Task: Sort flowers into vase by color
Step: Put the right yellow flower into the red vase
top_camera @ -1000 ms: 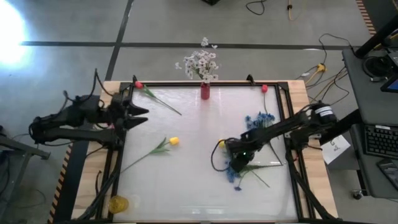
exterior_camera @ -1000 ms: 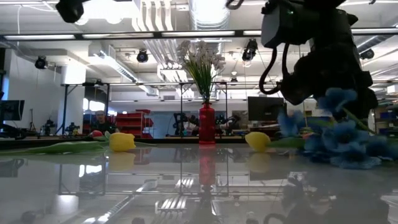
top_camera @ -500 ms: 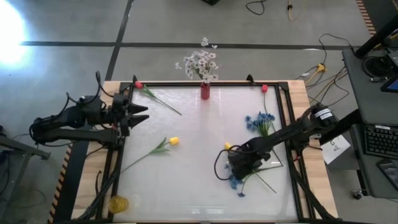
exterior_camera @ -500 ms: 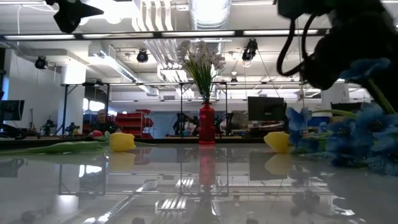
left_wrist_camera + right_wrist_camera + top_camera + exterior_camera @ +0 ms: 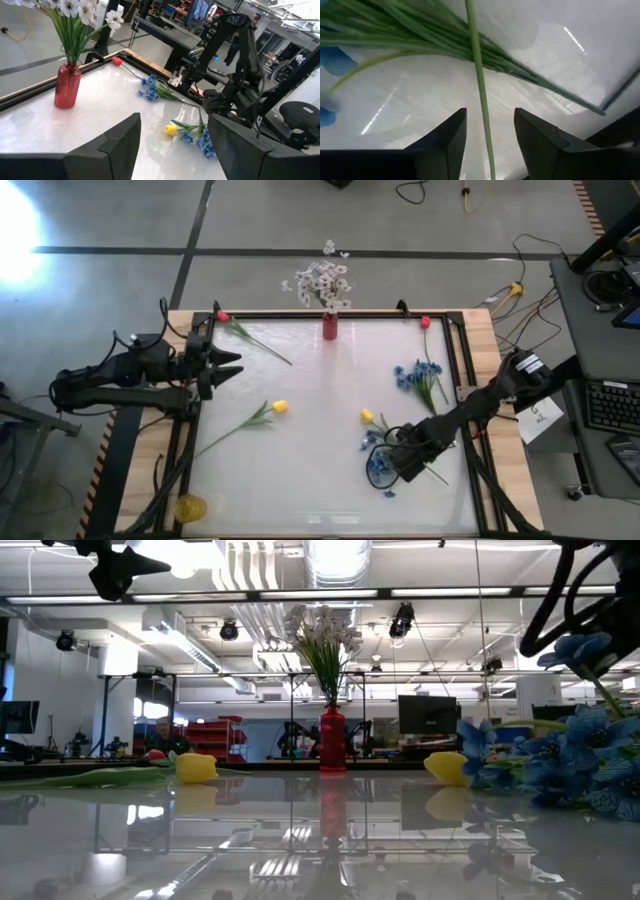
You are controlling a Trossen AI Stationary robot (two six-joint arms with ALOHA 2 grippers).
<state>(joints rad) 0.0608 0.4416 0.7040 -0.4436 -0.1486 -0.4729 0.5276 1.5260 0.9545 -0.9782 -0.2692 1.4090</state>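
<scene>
Right gripper over the blue cluster, jaws apart

I see my right gripper (image 5: 408,463) open astride the green stem (image 5: 479,95) of a yellow tulip near the table's (image 5: 300,470) right front; left gripper (image 5: 228,364) open at the left edge, holding nothing.

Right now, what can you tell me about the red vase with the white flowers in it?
The red vase is a small, narrow bottle that looks like see-through red glass or plastic. It stands upright at the middle of the table's far edge. A bunch of white flowers on thin green stems sticks out of its neck and fans wide above it. No gripper touches it, and the other flowers lie well away from it on the shiny white table.
</scene>
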